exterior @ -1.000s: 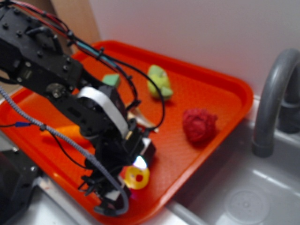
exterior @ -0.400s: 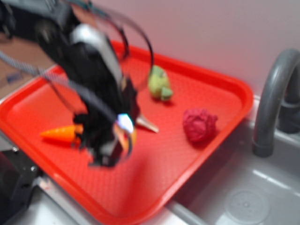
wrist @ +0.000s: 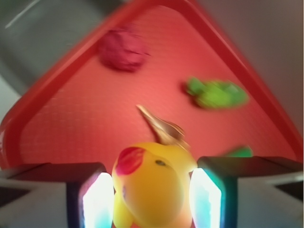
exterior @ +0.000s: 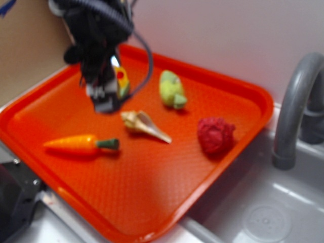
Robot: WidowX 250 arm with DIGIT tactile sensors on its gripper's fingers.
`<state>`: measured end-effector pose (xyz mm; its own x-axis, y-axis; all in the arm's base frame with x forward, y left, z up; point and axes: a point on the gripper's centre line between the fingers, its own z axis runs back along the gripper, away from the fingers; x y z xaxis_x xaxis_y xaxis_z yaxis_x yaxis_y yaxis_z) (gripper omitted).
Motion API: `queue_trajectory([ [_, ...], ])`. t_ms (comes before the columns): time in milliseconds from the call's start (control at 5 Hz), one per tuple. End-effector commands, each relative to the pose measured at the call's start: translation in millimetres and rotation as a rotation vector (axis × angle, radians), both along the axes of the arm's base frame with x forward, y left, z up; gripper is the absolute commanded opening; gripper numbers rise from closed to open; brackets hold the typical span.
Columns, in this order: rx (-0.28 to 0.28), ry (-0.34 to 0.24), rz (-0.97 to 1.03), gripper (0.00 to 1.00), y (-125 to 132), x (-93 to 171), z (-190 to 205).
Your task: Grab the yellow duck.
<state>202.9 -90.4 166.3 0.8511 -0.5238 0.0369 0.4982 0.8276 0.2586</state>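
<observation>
One orange tray (exterior: 238, 91) carries five loose items: one carrot (exterior: 81, 144), one seashell (exterior: 144, 125), one yellow-green lumpy vegetable toy (exterior: 171, 89), one red crumpled lump (exterior: 216, 134), one green block. One yellow duck (wrist: 152, 187), bright yellow with red-orange beak and dark eye. It sits clamped between the gripper (wrist: 152, 197) pads, lifted above the tray's far left part.

Glossy smooth yellow duck (wrist: 151, 187); finely pebbled tray (exterior: 167, 172) (plastic-looking).
</observation>
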Motion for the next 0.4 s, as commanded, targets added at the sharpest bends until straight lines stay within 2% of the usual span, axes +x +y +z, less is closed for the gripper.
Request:
queue_trajectory([
  [0, -0.070, -0.054, 0.375, 0.00, 52.5, -9.2, 71.3],
  [200, -0.107, -0.066, 0.475, 0.00, 67.3, -6.7, 91.7],
])
